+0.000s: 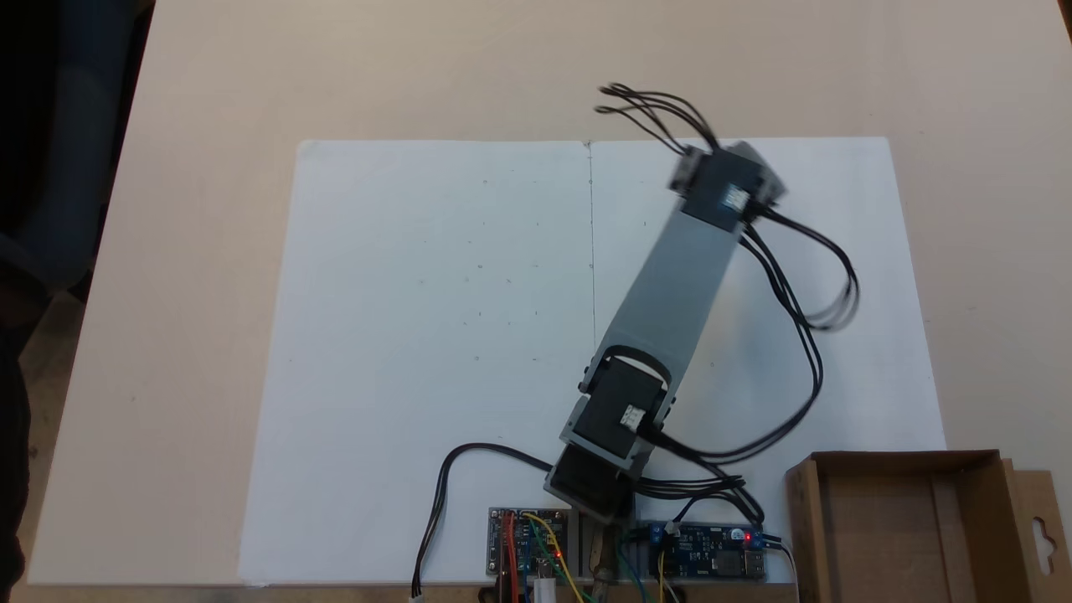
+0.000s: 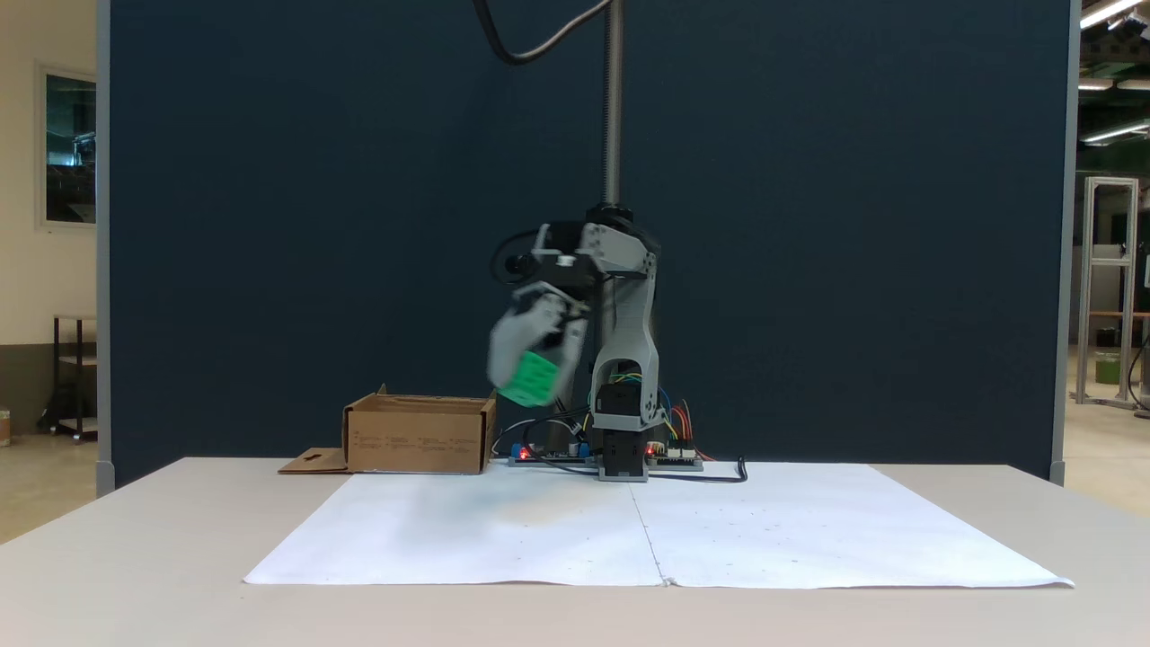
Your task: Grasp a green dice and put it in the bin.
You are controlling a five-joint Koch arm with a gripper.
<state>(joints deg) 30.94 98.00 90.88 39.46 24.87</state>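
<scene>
Grey arm (image 1: 670, 285) stretched over white paper (image 1: 419, 352) in a fixed view, one cardboard bin (image 1: 904, 536) at lower right, in a fixed view gripper (image 2: 532, 377) raised and blurred, fingers clamping one green dice (image 2: 528, 377) in the air, just right of the bin (image 2: 418, 436).

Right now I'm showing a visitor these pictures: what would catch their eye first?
Probably the green dice, bright against the dark backdrop, clamped in the blurred hand well above the table. Next, the brown cardboard bin, left of the arm in that fixed view, and the white paper covering the table.
</scene>
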